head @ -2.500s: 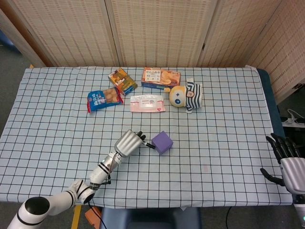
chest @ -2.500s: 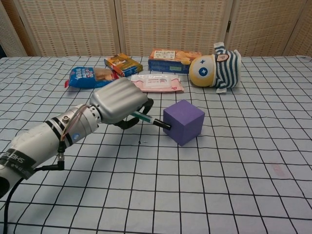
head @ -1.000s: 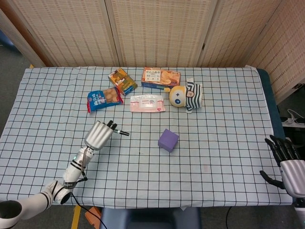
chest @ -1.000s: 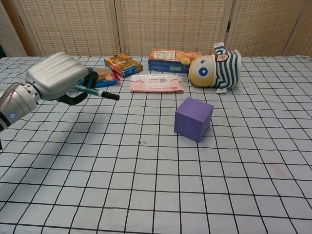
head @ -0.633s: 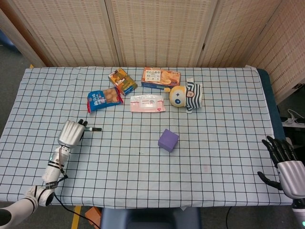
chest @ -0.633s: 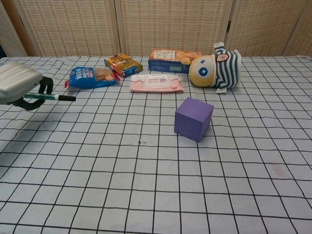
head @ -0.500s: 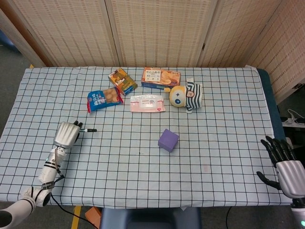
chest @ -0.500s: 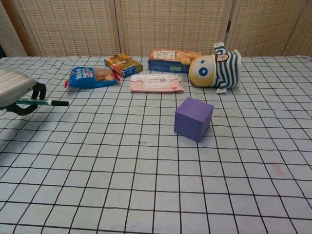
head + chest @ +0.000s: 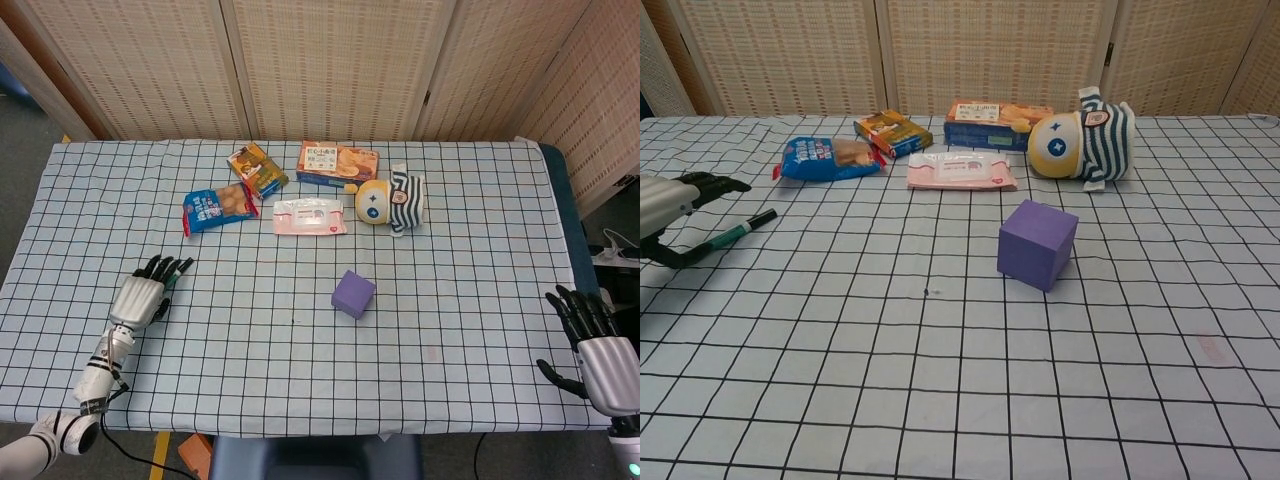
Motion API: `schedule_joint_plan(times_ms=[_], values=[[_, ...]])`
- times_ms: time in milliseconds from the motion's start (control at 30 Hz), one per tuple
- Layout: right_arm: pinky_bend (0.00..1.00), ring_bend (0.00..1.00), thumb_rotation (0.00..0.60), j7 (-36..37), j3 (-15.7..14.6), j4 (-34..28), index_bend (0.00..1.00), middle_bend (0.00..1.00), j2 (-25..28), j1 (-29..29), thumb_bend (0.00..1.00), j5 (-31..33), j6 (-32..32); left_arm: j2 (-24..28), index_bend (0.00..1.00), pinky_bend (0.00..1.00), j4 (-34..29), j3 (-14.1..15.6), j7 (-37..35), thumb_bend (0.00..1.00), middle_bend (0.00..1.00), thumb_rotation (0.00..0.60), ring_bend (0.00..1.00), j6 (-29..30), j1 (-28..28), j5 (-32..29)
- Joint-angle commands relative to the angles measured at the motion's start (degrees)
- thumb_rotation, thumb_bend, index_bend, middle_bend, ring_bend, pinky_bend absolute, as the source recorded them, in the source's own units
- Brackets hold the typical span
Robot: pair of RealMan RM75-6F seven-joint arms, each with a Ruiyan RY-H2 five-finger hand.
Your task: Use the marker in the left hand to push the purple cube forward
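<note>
head view: the left hand [image 9: 140, 297] lies at the lower left, fingers spread flat over the marker, which is mostly hidden. cube [image 9: 353, 294] sits mid-frame, well apart. right hand [image 9: 598, 345], lower right, is released. chest view: marker [image 9: 732, 233] looks barely held and could roll free on the bench [image 9: 960, 400]; grip unclear, hand cut off.

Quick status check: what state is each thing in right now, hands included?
left hand: fingers stretched out
marker: beneath those fingers, grip unclear
purple cube: sitting flat, nothing touching it
right hand: fingers apart, holds nothing
plush toy: lying on its side
</note>
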Motion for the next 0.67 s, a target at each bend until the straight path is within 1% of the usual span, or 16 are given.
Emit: schedule_joint_plan(times_ms=[33, 67, 167, 200, 267, 300, 367, 500, 667], values=[[0.00, 0.00, 0.600, 0.0, 0.0, 0.0, 0.00, 0.00, 0.0, 0.0, 0.12, 0.1, 0.0, 8.2, 0.00, 0.19, -14.3, -0.4, -0.5, 0.45, 0.00, 0.600, 0.00, 9.8, 3.6, 3.3], [0.00, 0.00, 0.600, 0.0, 0.1, 0.1, 0.00, 0.00, -0.1, 0.0, 0.12, 0.1, 0.1, 10.5, 0.00, 0.18, -18.1, -0.3, -0.1, 0.44, 0.00, 0.600, 0.00, 13.3, 5.2, 4.3], [0.00, 0.00, 0.600, 0.3, 0.2, 0.3, 0.00, 0.00, -0.2, -0.1, 0.12, 0.0, 0.5, 15.6, 0.00, 0.14, -26.4, 0.7, 1.7, 0.41, 0.00, 0.600, 0.00, 20.7, 10.3, 4.9], [0.00, 0.00, 0.600, 0.4, 0.2, 0.4, 0.00, 0.00, -0.2, -0.2, 0.12, 0.0, 0.8, 17.4, 0.00, 0.13, -29.5, 1.5, 1.9, 0.40, 0.00, 0.600, 0.00, 23.7, 13.0, 4.9], [0.00, 0.00, 0.600, 0.3, 0.2, 0.5, 0.00, 0.00, -0.3, -0.3, 0.12, -0.1, 1.0, 20.1, 0.00, 0.12, -33.5, 3.8, 0.6, 0.39, 0.00, 0.600, 0.00, 27.7, 17.7, 4.7], [0.00, 0.00, 0.600, 0.2, 0.2, 0.5, 0.00, 0.00, -0.3, -0.4, 0.12, -0.1, 1.1, 21.1, 0.00, 0.12, -34.6, 4.9, -0.1, 0.38, 0.00, 0.600, 0.00, 28.8, 19.4, 4.5], [0.00, 0.00, 0.600, -0.1, 0.2, 0.5, 0.00, 0.00, -0.4, -0.4, 0.12, -0.1, 1.1, 22.3, 0.00, 0.12, -35.6, 6.6, -2.1, 0.37, 0.00, 0.600, 0.00, 30.8, 22.5, 4.7], [0.00, 0.00, 0.600, -0.7, 0.1, 0.4, 0.00, 0.00, -0.8, -0.2, 0.12, -0.4, 0.8, 22.7, 0.00, 0.12, -33.9, 8.3, -4.7, 0.37, 0.00, 0.600, 0.00, 32.2, 25.0, 6.7], [0.00, 0.00, 0.600, -1.3, -0.2, 0.4, 0.00, 0.00, -1.1, 0.1, 0.12, -1.2, 0.4, 23.3, 0.00, 0.11, -33.5, 8.0, -5.9, 0.37, 0.00, 0.600, 0.00, 31.9, 25.5, 8.2]])
